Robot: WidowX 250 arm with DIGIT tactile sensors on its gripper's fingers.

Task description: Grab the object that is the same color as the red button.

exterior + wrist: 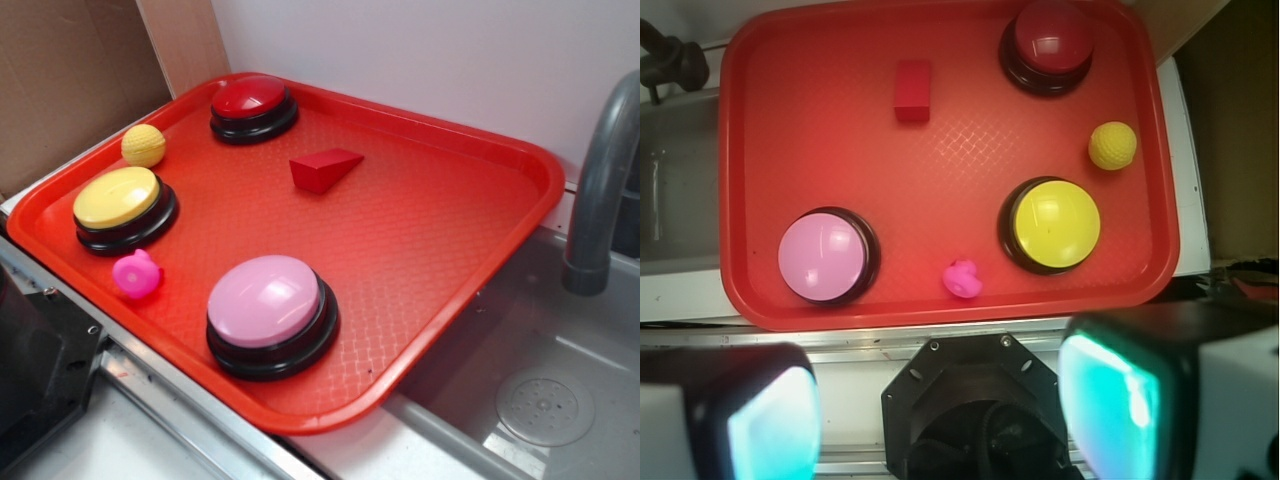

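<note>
The object, a small red wedge block [325, 170] [912, 90], lies flat on the red tray [520, 160] [760, 130], a little in front of the red button [253, 103] [1050, 42], which stands at the tray's far corner. My gripper [940, 410] hangs high above the counter, off the tray's near edge and far from the wedge. It is open, its two fingers wide apart with nothing between them. The gripper does not show in the exterior view.
On the tray also stand a yellow button [122, 205] [1050, 225], a yellow ball [143, 145] [1112, 145], a small pink toy [136, 275] [962, 279] and a pink button [268, 310] [822, 257]. A grey faucet [600, 190] and sink [545, 405] lie to the right. The black robot base [980, 410] sits under the gripper.
</note>
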